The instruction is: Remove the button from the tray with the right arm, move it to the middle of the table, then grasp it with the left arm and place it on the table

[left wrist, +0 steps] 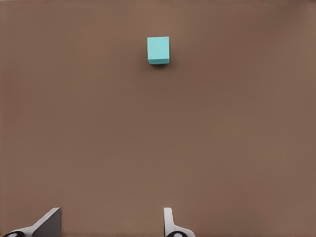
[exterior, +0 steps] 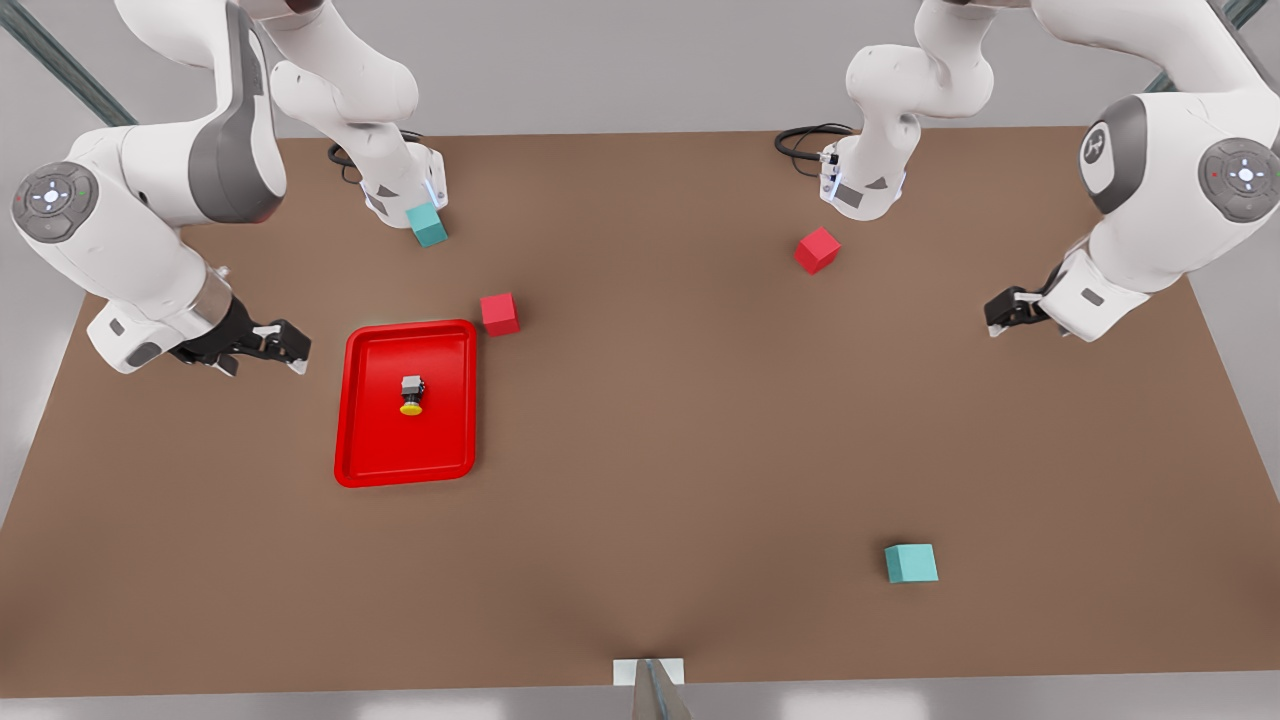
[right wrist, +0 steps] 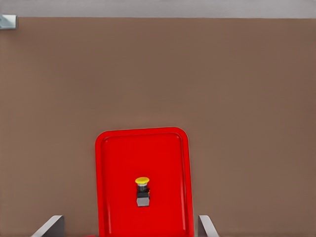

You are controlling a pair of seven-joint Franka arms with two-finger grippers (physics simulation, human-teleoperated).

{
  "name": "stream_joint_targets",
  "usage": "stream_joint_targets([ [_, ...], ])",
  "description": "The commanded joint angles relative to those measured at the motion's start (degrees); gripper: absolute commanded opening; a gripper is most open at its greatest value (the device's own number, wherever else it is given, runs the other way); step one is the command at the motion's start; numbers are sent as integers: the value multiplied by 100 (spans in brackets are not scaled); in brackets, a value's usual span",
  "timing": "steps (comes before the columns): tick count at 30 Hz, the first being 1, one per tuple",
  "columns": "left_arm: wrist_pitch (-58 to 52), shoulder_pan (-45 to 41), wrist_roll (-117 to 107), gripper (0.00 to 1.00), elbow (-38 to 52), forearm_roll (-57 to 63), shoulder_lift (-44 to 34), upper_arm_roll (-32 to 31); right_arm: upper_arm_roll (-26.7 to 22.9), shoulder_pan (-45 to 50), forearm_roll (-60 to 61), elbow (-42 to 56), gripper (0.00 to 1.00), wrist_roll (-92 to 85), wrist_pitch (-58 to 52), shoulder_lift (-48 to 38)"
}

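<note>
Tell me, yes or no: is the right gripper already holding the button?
No: the button lies inside the red tray, while the right gripper hangs open beside the tray, at the front view's left.

Both end effectors spread, aloft.

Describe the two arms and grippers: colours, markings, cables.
Both arms match: glossy white rounded links, grey joint panels, round grey caps with small lights. Each ends in a black two-finger gripper: right gripper, left gripper. Black cables coil by both bases on the table.
</note>
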Motion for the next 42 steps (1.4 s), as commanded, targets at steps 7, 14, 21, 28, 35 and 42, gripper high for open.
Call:
stream_joint_targets([
  [7,197,-41,-20,100,3,5,161,4,3,231,-49,30,100,62,27,383],
  [14,276,-173,-20,100,3,-13,302,4,11,363,-260,-988,100,554,-580,929],
  [21,355,-182,-20,100,-6,-13,390,4,11,327,-287,-3617,100,457,2970,682],
  [28,372,-182,-20,100,-6,-13,434,4,91,380,-287,-4180,100,527,5045,1544],
  [35,390,-182,-20,100,-6,-13,469,4,91,328,-287,-4593,100,510,5256,1491],
  [42,425,-182,-20,100,-6,-13,513,4,91,310,-287,-5006,100,466,5256,1482],
])
